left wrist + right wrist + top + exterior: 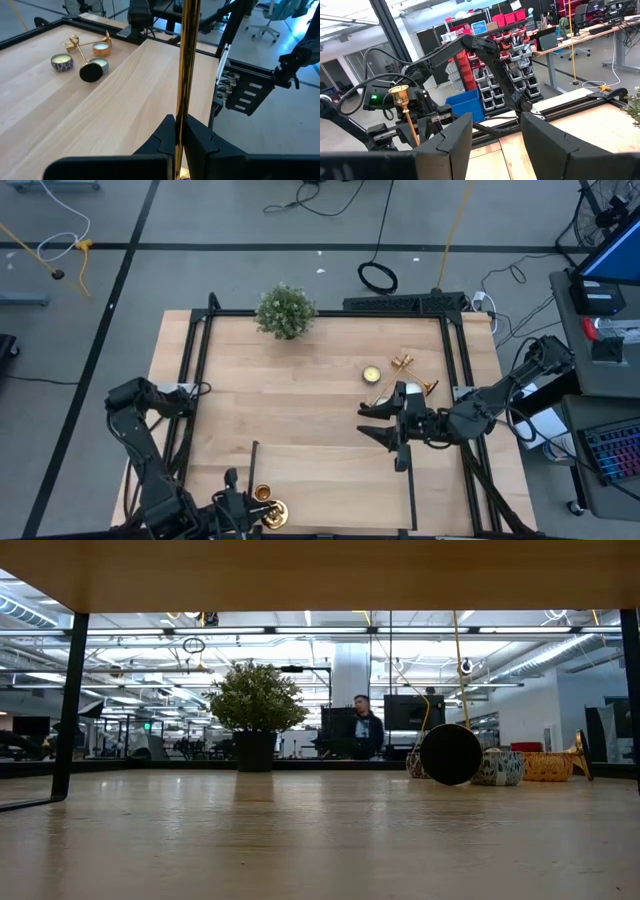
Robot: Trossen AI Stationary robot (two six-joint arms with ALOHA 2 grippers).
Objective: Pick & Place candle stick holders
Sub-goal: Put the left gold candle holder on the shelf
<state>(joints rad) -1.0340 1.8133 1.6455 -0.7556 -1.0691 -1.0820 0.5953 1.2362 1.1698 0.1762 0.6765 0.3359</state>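
The left gripper (181, 131), down at the bench's near edge by its left corner, was clenched on the slim stem of an upright candle stick holder (187, 60), its base over the wood. The right gripper (392, 428) hovered empty, fingers parted, near the right edge, just short of the other holders (405, 375) lying among small tins (372, 373). This looked like the placing step; next would call for releasing the stem without tipping it.

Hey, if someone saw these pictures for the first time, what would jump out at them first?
Probably the gold holder standing upright, pinched in the left claw at the table's near edge. Next, the bushy plant at the far edge, and the right claw open over the table's right half beside fallen holders.
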